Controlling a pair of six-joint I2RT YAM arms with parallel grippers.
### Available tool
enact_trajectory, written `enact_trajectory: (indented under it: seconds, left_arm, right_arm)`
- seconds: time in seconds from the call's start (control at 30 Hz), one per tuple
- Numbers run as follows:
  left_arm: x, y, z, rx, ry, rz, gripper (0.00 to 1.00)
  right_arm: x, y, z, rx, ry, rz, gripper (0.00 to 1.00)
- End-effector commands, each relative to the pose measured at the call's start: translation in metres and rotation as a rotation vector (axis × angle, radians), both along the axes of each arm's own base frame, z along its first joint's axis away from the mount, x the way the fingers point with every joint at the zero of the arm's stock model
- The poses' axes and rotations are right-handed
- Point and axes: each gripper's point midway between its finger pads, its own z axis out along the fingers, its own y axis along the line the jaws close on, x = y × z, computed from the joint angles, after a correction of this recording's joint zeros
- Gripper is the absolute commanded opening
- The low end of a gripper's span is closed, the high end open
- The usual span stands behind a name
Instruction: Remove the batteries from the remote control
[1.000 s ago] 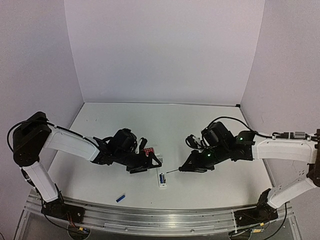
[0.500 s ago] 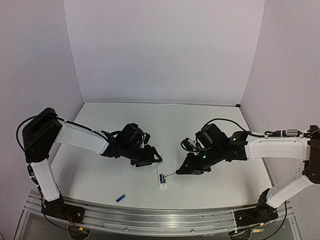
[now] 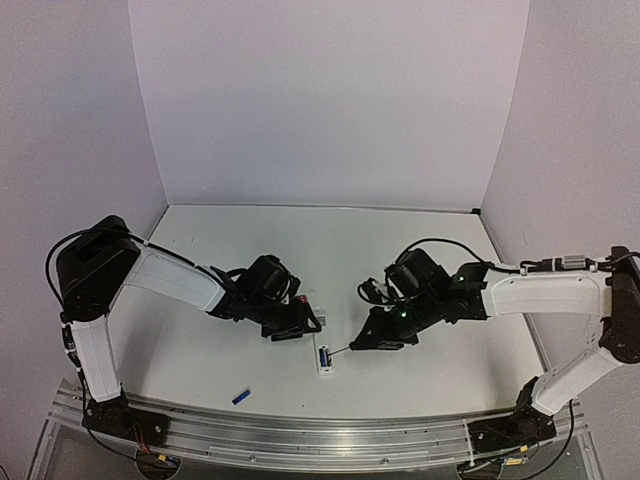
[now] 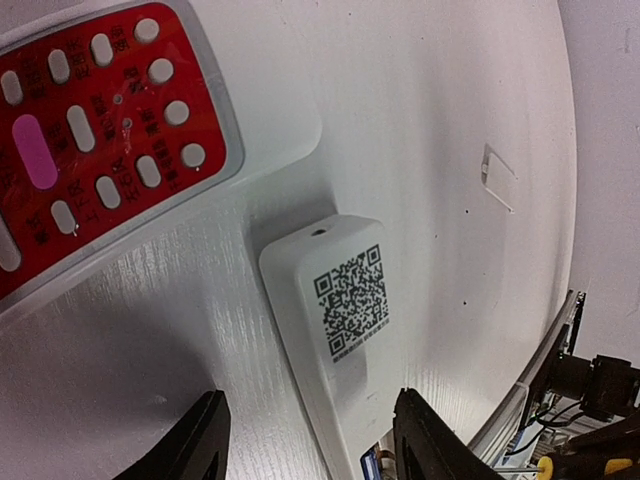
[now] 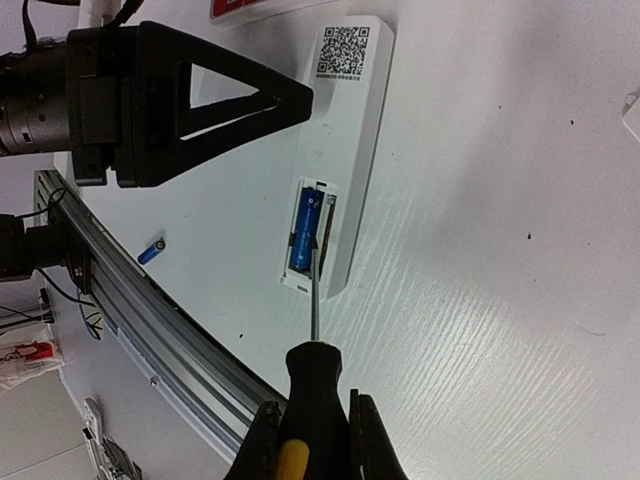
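Two arms lean in over the white tabletop (image 3: 400,250) and meet at the remote control (image 5: 345,150). The remote lies face down near the middle of the front edge. Its QR-code sticker faces up, and its battery bay is uncovered at the end nearest the metal rail (image 3: 300,435). One blue battery (image 5: 303,232) sits in that bay, along one side. A second battery (image 3: 241,396), also blue, lies loose on the tabletop, well apart from the remote on the left arm's side and close to the rail.

The right hand (image 5: 312,440) is clamped tight on the black-and-yellow handle of a screwdriver (image 5: 312,375). The thin shaft slants down into the open bay, with its tip just beside the cell there.

The left hand (image 4: 312,420) is low over the sticker end of the remote, jaws partway apart, with both of its fingers (image 4: 205,445) on the left arm's side of the white body. From its own wrist camera, one finger looks to be right against the remote's edge, while a strip of tabletop shows between the other finger and the remote. It is not actually pinching the remote.

A shorter red-faced remote (image 4: 90,130) lies face up just beside that same end; whether the two touch, I cannot tell.
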Motion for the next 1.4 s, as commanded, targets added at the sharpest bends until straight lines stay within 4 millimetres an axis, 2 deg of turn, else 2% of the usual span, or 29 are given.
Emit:
enact_trajectory:
  seconds: [0.0, 0.97, 1.37]
  left_arm:
    - [0.005, -0.008, 0.001, -0.011, -0.014, -0.001, 0.55]
    - [-0.007, -0.01, -0.022, 0.049, 0.026, -0.023, 0.4]
    - [-0.016, -0.003, -0.032, 0.082, 0.068, -0.002, 0.36]
  right_arm:
    - [0.007, 0.015, 0.014, 0.054, -0.028, -0.003, 0.0]
    - [0.005, 0.01, -0.003, 0.032, -0.006, -0.02, 0.0]
    - [0.004, 0.012, -0.008, 0.023, 0.011, -0.013, 0.0]
